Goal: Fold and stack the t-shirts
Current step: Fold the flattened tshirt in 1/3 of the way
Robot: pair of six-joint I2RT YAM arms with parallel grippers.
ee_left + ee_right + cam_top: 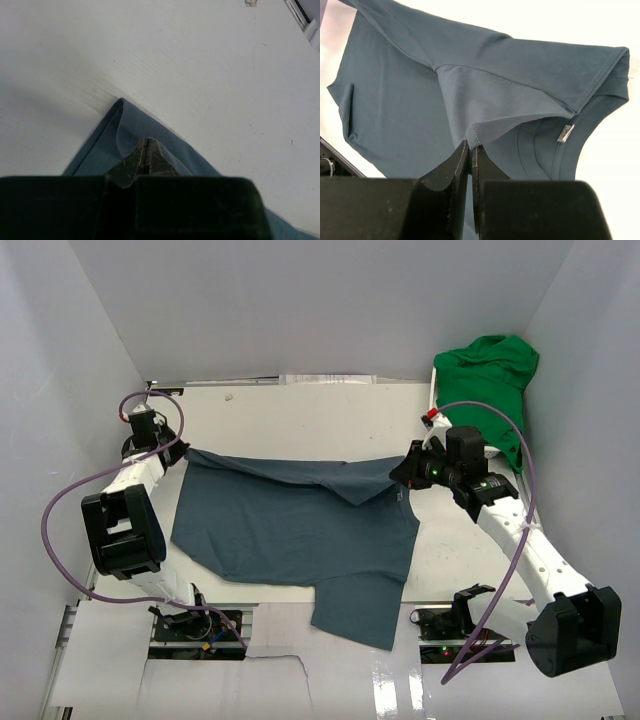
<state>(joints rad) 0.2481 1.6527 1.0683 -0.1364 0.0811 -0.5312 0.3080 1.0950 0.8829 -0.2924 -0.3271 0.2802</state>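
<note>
The dark slate-blue t-shirt point(290, 530) lies spread across the middle of the table, its far edge folded over toward the front. My left gripper point(186, 452) is shut on the shirt's far-left corner point(107, 147), the fingertips point(140, 150) pinching the cloth just above the table. At the shirt's right side my right gripper point(396, 476) is shut on the ribbed neck edge point(487, 131), lifting a fold. The small neck label point(565, 133) shows inside the collar. The bright green t-shirt point(490, 375) sits bunched at the back right, apart from both grippers.
A white rim point(433, 395) shows under the green t-shirt's left side. Grey walls close in the table on the left, back and right. One sleeve point(355, 610) of the blue t-shirt reaches the near table edge between the arm bases.
</note>
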